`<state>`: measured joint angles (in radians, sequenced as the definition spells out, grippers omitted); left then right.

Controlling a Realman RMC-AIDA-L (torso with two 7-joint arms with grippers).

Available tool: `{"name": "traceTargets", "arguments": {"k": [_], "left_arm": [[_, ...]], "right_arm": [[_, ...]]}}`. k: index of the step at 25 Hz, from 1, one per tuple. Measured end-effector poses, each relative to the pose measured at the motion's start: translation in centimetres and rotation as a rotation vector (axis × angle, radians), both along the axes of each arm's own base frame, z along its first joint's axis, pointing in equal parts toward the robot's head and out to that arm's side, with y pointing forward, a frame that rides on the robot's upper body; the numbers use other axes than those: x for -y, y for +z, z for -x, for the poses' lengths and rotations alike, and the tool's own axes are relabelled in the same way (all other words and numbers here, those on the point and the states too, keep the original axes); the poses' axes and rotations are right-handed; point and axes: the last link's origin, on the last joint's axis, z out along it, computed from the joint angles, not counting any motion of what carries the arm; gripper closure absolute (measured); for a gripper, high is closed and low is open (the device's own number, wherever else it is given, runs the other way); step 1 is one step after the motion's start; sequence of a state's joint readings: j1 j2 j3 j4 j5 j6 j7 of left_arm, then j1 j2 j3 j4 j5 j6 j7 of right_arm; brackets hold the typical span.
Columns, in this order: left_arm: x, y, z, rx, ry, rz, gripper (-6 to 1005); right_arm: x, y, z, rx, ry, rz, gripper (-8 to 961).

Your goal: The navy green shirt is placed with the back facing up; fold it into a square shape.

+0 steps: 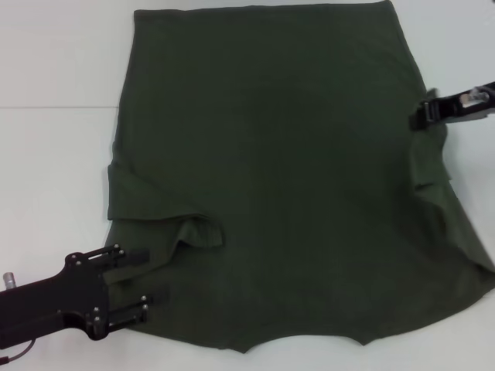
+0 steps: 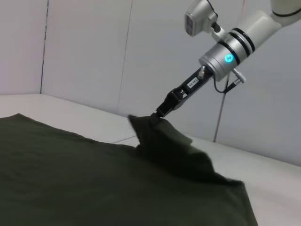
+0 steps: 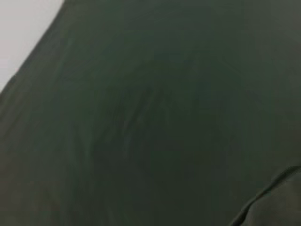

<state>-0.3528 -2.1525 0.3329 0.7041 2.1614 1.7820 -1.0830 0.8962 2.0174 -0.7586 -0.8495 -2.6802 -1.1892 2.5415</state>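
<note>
The navy green shirt [image 1: 271, 154] lies spread on the white table [image 1: 54, 154], plain side up, far bigger than either gripper. Its left sleeve [image 1: 193, 229] is folded in over the body. My left gripper [image 1: 147, 279] is at the shirt's near left edge, open, with both fingers above the cloth. My right gripper [image 1: 421, 116] is shut on the shirt's right edge. In the left wrist view the right gripper [image 2: 155, 117] holds that edge lifted into a small peak above the shirt [image 2: 70, 169]. The right wrist view is filled with the shirt [image 3: 150, 113].
Bare white table [image 2: 94, 117] lies to the left of the shirt and beyond its far edge. A pale panelled wall [image 2: 141, 47] stands behind the table's right side. The shirt's near hem reaches almost to the table's front edge.
</note>
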Motion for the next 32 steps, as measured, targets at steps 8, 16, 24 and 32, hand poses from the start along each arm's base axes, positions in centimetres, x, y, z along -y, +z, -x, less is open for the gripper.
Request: {"name": "traceTargets", "arguments": {"k": [8, 16, 24, 32], "left_arm": [[0.0, 0.0, 0.1, 0.001, 0.009, -0.001, 311], [-0.1, -0.1, 0.0, 0.012, 0.024, 0.004, 311], [-1.1, 2.2, 0.4, 0.184, 0.326, 0.139, 317], [-1.0, 6.3, 1.8, 0.335, 0.750, 0.323, 329]], "right_arm": [[-0.1, -1.9, 1.0, 0.005, 0.043, 0.031, 921], [0.6, -2.0, -0.1, -0.064, 0.047, 0.017, 783], [6.0, -1.5, -2.7, -0.293, 0.397, 0.075, 530], [14.8, -4.6, -6.0, -0.329, 0.830, 0.097, 64]]}}
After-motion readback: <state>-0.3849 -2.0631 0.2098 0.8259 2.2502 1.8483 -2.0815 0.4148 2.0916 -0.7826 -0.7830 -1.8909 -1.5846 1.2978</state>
